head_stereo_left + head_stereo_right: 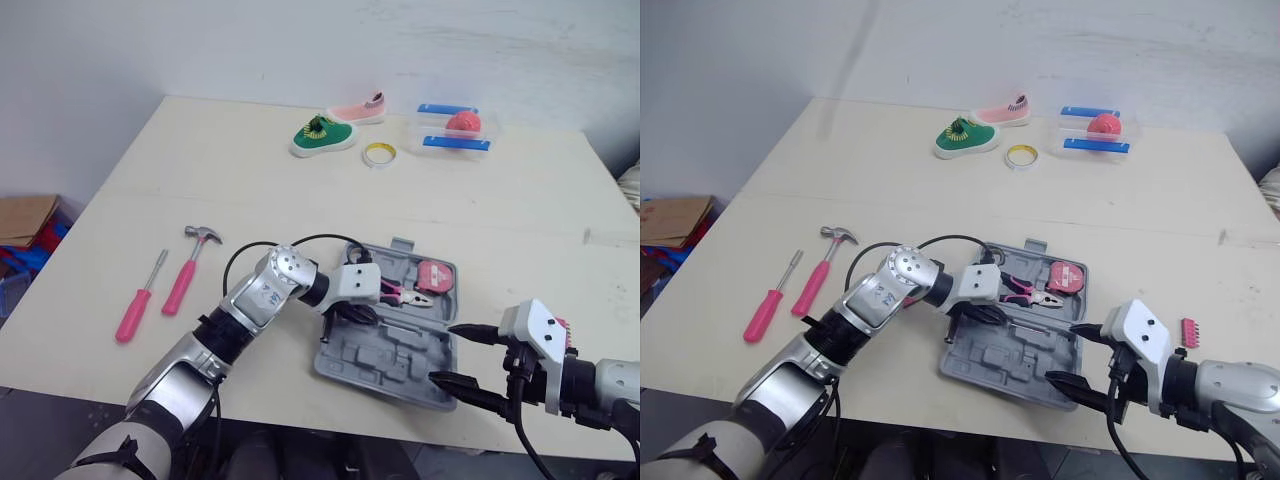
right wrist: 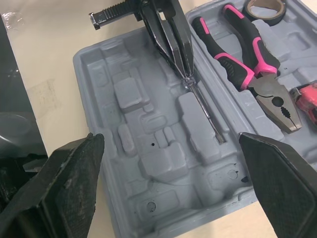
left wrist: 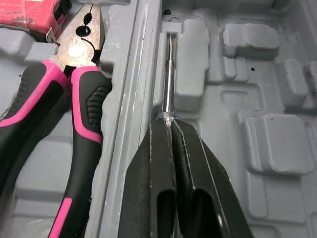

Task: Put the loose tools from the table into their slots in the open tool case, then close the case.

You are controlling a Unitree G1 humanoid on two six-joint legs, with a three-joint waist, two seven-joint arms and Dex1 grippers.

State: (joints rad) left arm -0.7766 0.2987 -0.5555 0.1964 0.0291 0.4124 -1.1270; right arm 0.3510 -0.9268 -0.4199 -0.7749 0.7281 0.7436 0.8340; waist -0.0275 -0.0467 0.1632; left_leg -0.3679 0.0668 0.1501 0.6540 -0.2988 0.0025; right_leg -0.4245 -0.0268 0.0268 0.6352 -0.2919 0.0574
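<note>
Pale table (image 1: 150,200), open tool case (image 1: 395,372) lower centre. Left gripper (image 3: 169,130) pinches a thin metal shaft (image 3: 169,74), seating it in its groove. Right gripper (image 1: 441,353) spread wide at the case's lower-right edge, likely to brace it. Hammer (image 1: 190,268) and pink screwdriver (image 1: 140,298) lie loose, centre-left.

Silver arm (image 1: 250,300), white wrist housing (image 1: 540,330), black cable (image 1: 320,237) — black pincer fingers (image 2: 69,178)
</note>
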